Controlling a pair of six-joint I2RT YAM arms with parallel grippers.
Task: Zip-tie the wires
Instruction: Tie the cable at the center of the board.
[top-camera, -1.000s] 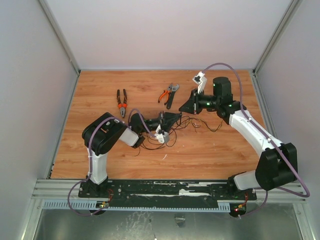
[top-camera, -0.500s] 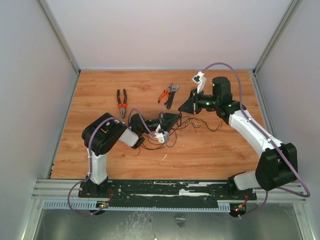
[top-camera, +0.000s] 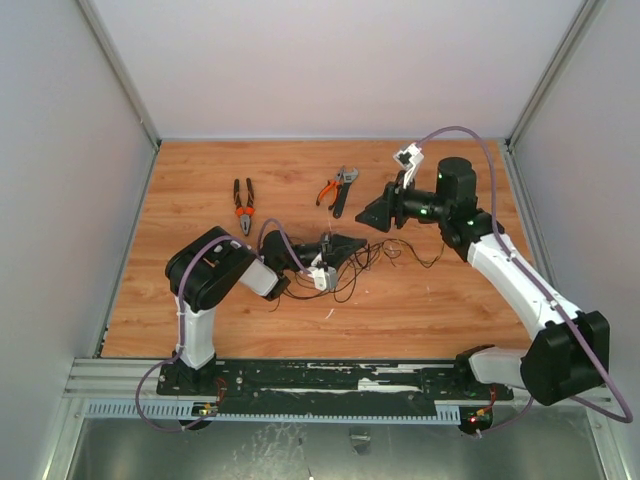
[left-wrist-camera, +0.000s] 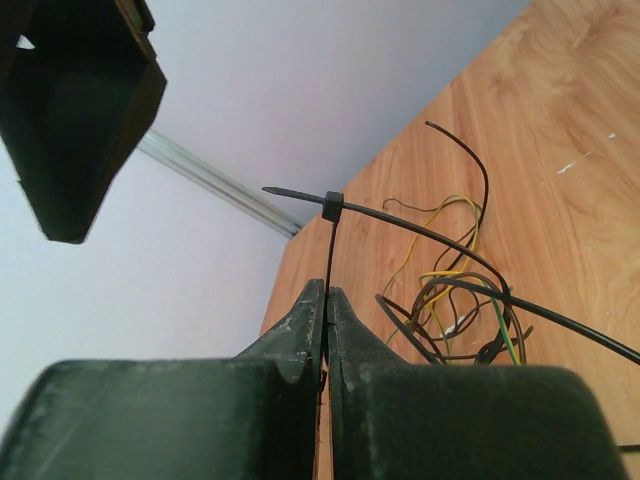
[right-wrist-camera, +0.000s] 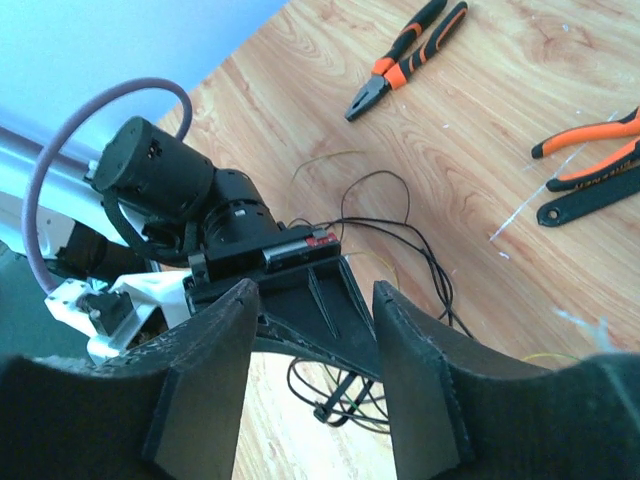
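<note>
Inside the closed left gripper, zip tie pinched, wires beyond

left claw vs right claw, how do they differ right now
The left claw is shut, pinching the zip tie; the right claw is open and holds nothing. The left claw sits right beside the wires; the right claw is farther back, pointed toward the left claw. Both are dark, with two fingers.
</note>
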